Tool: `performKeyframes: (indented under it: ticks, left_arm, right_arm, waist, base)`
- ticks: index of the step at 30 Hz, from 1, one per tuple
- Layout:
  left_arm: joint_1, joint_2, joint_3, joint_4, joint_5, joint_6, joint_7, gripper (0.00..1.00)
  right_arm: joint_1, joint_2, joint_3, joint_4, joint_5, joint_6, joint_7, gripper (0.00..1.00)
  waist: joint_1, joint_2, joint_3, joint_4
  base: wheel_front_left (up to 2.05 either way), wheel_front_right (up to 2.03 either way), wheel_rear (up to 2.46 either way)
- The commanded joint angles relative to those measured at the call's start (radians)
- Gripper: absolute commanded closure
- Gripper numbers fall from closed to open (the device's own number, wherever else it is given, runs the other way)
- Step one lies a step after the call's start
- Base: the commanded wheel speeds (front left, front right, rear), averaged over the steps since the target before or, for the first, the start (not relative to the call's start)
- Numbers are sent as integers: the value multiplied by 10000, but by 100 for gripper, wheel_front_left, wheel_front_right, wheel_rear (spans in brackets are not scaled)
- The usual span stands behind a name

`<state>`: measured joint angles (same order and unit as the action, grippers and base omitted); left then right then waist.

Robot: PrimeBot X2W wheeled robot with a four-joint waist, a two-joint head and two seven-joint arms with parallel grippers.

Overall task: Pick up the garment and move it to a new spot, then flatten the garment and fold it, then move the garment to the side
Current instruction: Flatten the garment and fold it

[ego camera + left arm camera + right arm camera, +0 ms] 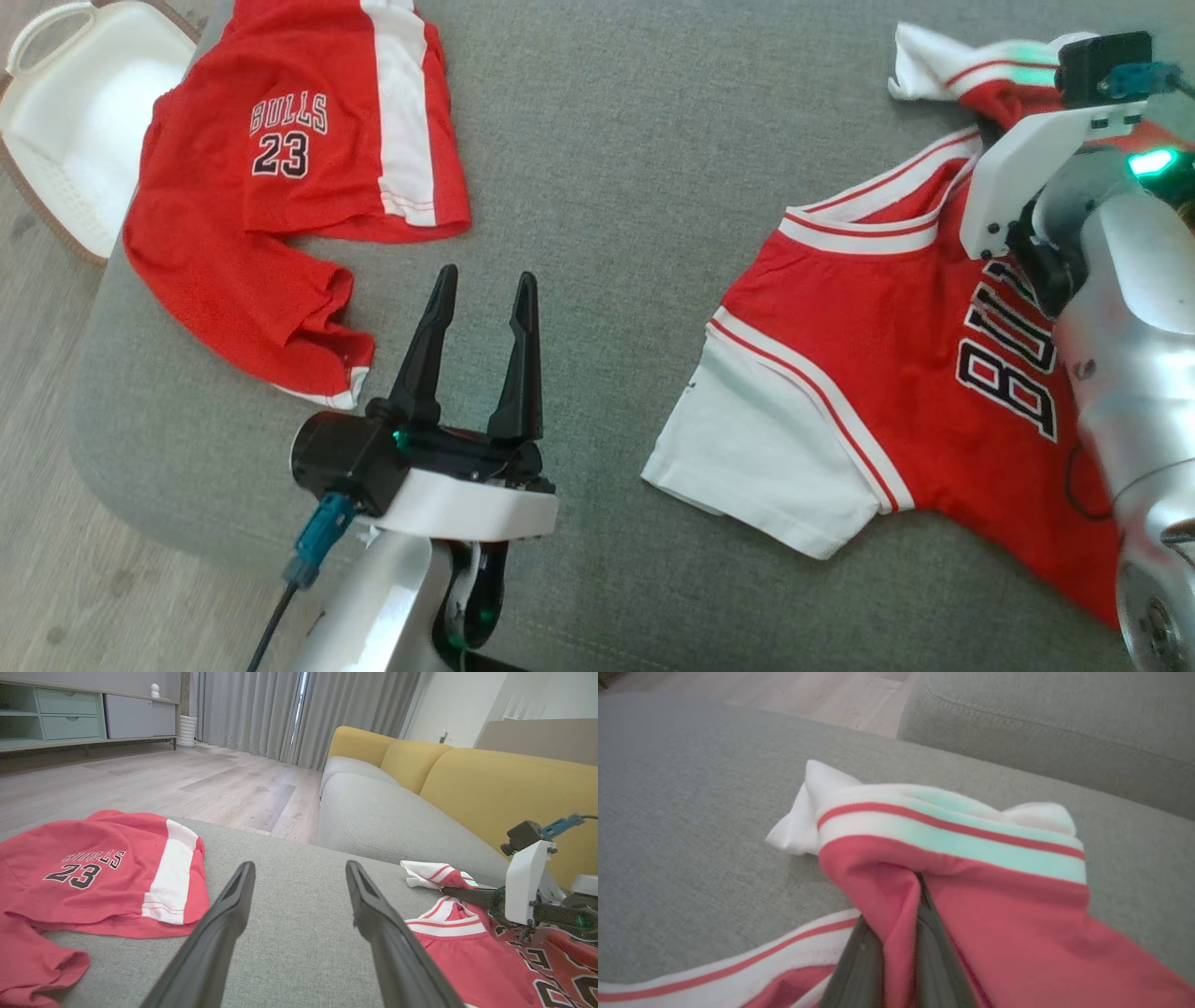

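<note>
**Item: red jersey, pick-up step under way**

We list the red jersey (868, 373) lying spread on the right part of the grey cushion (607, 168), one white sleeve toward the middle.

Right gripper (919, 891): fingers pressed together on a fold of red cloth by the far striped sleeve.

Left gripper (486, 274): fingers apart, holding nothing, over bare cushion between the two garments.

We judge the step to be the pick-up. The next move calls for a lift high enough to free the trailing hem, then a carry to open cushion.

Nearby: red shorts (280, 168) at the left; white basket (75, 121) on the floor beside that corner. The shorts narrow the free landing room.
</note>
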<state>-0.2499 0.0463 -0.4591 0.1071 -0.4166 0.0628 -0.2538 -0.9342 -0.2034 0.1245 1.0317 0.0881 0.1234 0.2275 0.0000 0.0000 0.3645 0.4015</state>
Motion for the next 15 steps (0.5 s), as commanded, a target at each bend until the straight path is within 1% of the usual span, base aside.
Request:
performKeyframes:
  ticks: [1, 2, 7, 10, 12, 13, 14, 15]
  left_arm:
    - [-259, 39, 208, -362, -36, 86, -80, 0]
    - [-292, 39, 178, -384, -53, 88, -80, 0]
    - [-419, 39, 112, -419, -109, 91, -80, 0]
    - [-477, 39, 53, -436, -145, 112, -80, 0]
    - [-491, 39, 28, -433, -167, 133, -80, 0]
    - [-491, 39, 22, -428, -174, 144, -80, 0]
    - [-488, 39, 20, -420, -178, 154, -80, 0]
    - [-480, 39, 24, -404, -174, 164, -80, 0]
  right_arm:
    - [-388, 246, 211, -250, 27, 73, -371, 100]
    - [-691, 225, 348, -264, -115, 73, -972, 100]
    - [-1608, 63, 596, -120, -668, 73, -2302, 100]
    - [-2148, -7, 726, 91, -995, 73, -2951, 100]
    - [-2416, -33, 788, 357, -1180, 73, -3170, 100]
    - [-2508, -22, 833, 506, -1263, 73, -3244, 64]
    - [-2571, 30, 830, 672, -1265, 73, -3304, 0]
    - [-2602, 83, 844, 859, -1277, 73, -3317, 0]
  waist:
    - [0, 0, 47, 16]
    - [0, 0, 127, 49]
    - [0, 0, 304, 172]
    - [0, 0, 387, 250]
    - [0, 0, 416, 277]
    - [0, 0, 420, 280]
    - [0, 0, 415, 277]
    - [0, 0, 395, 260]
  base:
    - [0, 0, 0]
    - [0, 0, 0]
    - [0, 0, 0]
    - [0, 0, 0]
    - [0, 0, 0]
    - [0, 0, 0]
    - [0, 0, 0]
    - [0, 0, 0]
